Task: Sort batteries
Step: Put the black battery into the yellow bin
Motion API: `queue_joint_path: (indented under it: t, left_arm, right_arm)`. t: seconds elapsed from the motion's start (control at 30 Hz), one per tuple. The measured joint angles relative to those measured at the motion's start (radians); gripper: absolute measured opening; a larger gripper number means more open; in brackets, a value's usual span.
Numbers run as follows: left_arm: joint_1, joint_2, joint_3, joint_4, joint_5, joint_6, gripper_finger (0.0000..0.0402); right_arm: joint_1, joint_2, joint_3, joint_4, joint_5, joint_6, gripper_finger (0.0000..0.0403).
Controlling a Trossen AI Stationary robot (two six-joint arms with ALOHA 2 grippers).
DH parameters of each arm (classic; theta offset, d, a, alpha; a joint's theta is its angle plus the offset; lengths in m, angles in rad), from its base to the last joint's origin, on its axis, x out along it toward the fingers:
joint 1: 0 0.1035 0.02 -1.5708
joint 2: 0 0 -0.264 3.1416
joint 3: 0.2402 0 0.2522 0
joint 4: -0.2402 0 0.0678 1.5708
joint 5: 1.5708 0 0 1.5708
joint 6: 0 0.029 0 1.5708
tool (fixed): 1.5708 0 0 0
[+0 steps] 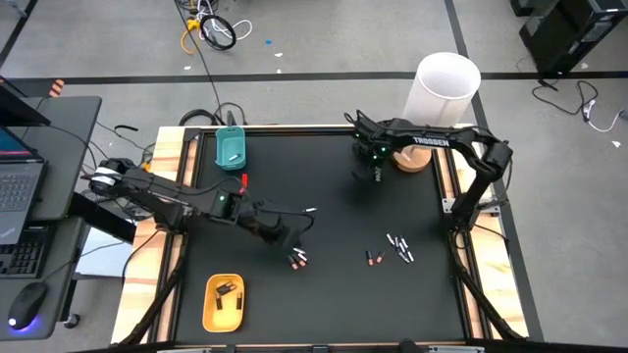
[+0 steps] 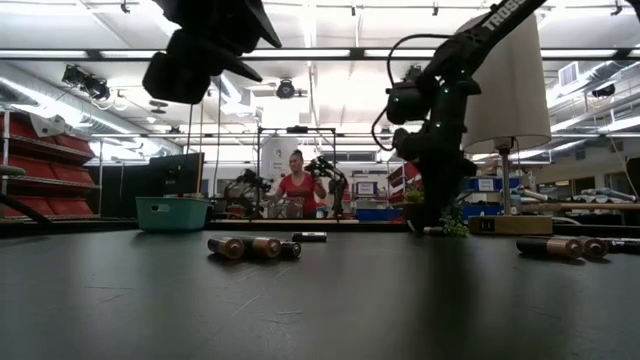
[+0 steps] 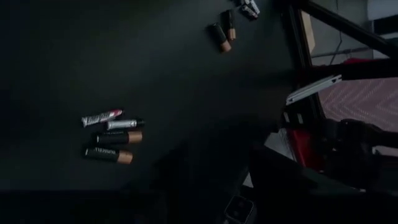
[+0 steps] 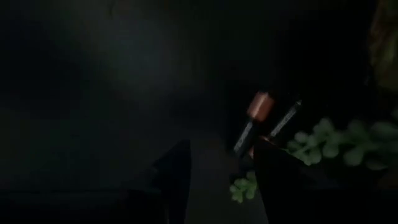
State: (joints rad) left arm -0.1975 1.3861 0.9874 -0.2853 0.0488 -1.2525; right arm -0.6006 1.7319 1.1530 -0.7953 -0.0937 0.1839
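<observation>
The middle of the black table (image 1: 334, 294) lies bare, with open passage between the two arms. Obstacles sit toward the edges: the teal tray (image 1: 231, 147) at the far left corner, the yellow tray (image 1: 223, 301) at the near left, a white lamp shade (image 1: 446, 86) on its wooden base at the far right. Small clusters of batteries (image 1: 398, 246) lie right of centre, and another cluster (image 1: 298, 258) lies just beside the left gripper (image 1: 291, 238). The right gripper (image 1: 371, 169) hangs over the far side, near the lamp base

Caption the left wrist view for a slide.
Four batteries lie side by side on the black table; more lie farther off.
</observation>
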Motion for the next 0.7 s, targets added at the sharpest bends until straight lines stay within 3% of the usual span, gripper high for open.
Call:
queue_joint_path:
  t: [0.2,0.7]
  left_arm:
    - [0.029,0.0,0.0,0.013,0.023,0.022,0.0166]
    - [0.032,0.0,0.0,0.032,0.035,0.022,0.0166]
  right_arm:
    - [-0.002,0.054,0.005,0.032,0.053,-0.002,0.0155]
    - [0.005,0.084,0.0,0.096,0.076,-0.011,0.0153]
